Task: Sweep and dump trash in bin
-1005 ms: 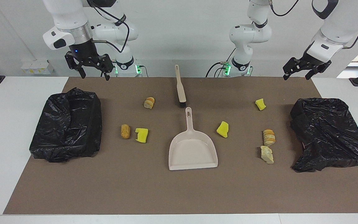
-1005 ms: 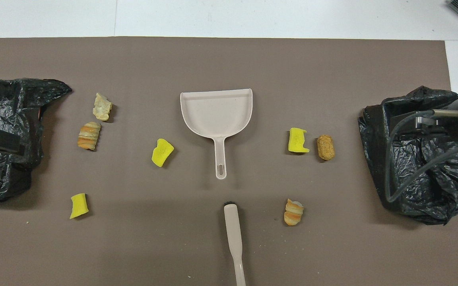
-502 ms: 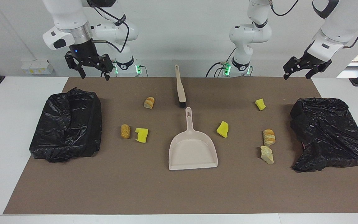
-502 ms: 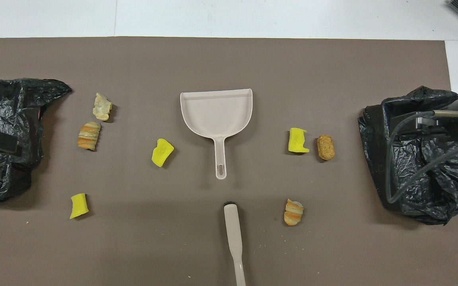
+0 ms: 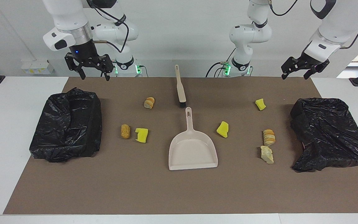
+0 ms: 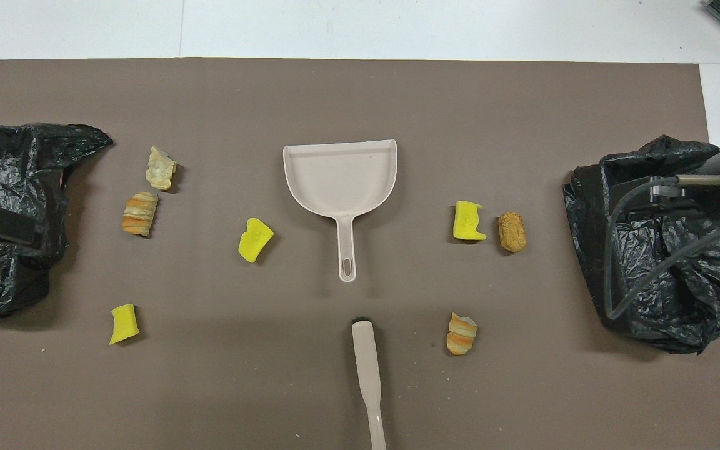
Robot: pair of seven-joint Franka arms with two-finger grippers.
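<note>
We see 7 trash [image 5: 222, 129] pieces lying on the mat [image 5: 154, 189] around the dustpan [image 5: 193, 151]. Our left gripper [image 5: 294, 72] and right gripper [image 5: 93, 72] hang over the mat's left and right sides, fingers spread, holding nothing.

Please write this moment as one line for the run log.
stage: not started | left gripper: open, raised | right gripper: open, raised | beige plastic dustpan: untouched | seven yellow and tan trash pieces: on mat
</note>
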